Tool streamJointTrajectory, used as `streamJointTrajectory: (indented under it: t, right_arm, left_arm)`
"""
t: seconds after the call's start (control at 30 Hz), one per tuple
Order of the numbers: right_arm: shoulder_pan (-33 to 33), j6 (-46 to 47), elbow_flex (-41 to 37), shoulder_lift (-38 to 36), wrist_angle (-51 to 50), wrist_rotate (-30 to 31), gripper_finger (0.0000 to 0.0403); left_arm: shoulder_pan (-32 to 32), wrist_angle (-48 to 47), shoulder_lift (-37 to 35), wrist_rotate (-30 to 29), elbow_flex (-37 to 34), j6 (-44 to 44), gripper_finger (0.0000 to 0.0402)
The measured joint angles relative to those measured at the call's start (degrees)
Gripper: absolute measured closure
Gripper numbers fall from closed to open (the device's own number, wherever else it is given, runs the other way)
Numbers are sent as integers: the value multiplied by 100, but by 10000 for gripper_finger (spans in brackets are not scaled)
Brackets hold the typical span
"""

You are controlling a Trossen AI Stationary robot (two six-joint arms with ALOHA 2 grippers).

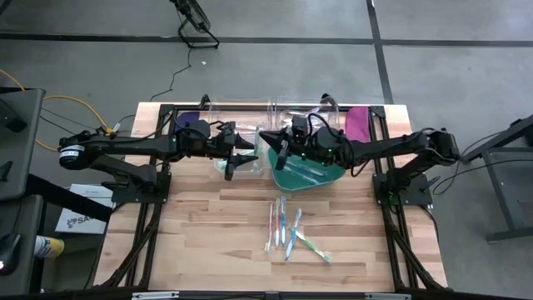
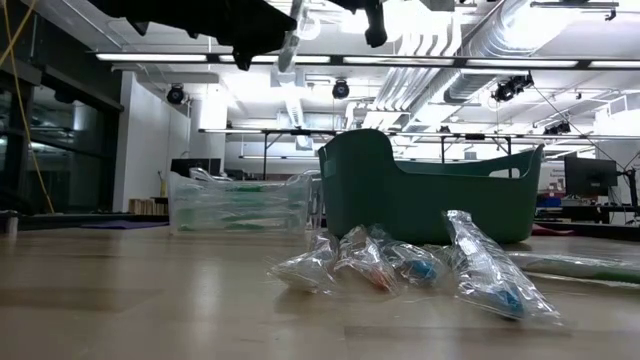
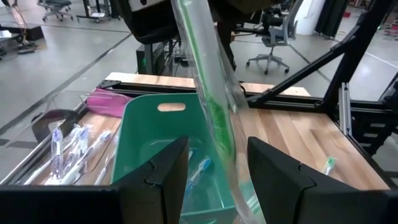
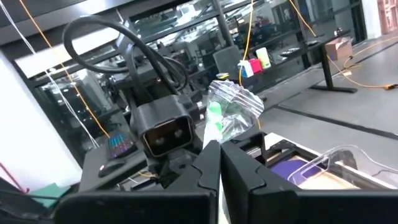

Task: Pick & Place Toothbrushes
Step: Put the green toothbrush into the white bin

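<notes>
A green toothbrush in a clear wrapper (image 3: 214, 112) hangs in the air over the left end of the green bin (image 1: 304, 175). My right gripper (image 4: 219, 146) reaches in from the right and is shut on the wrapper's upper end. The wrapper slants down between the parted fingers of my left gripper (image 3: 217, 146), which is open and points level toward the right. Several wrapped toothbrushes (image 1: 287, 227) lie on the wood near the table's front. Another toothbrush (image 3: 199, 169) lies inside the bin. My right gripper pinches the crumpled end of the clear wrapper (image 4: 214, 132) between its two fingers, with the green tip showing just beyond them. The fingers come about level from the table's right side. The wrapped toothbrush is lifted clear and slants down from the hold. My left gripper has the wrapper running between its fingers (image 3: 273, 174); I cannot tell whether either finger touches it.
A clear tray (image 1: 241, 108) with more wrapped toothbrushes stands along the far edge, left of the bin. A purple flat piece lies at the far left corner and a pink one at the far right. A black frame (image 1: 383, 167) borders the table's sides. Open wood lies at the front left.
</notes>
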Motion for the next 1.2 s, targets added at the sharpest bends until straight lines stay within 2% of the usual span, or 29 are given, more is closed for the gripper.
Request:
streamJointTrajectory:
  t: [0.17,0.27,0.53,0.7,0.8,1.0,1.2]
  right_arm:
    - [-2,30,0,1,-42,-9,400]
    - [0,37,0,1,-63,-5,400]
    - [7,51,0,1,-60,-26,400]
    - [7,53,0,1,-119,-47,400]
    - [4,97,0,0,-146,-219,398]
    - [2,150,-2,-151,-274,-276,346]
    - [-80,390,0,-574,-1246,-355,278]
  left_arm:
    - [0,48,0,97,0,-126,244]
    - [0,55,0,97,0,-127,259]
    - [5,39,0,67,0,-150,384]
    - [4,-108,0,69,0,-120,376]
    - [2,-227,-11,64,0,-8,387]
    - [2,-579,-24,26,2,68,391]
    - [3,-1439,-95,-418,16,193,391]
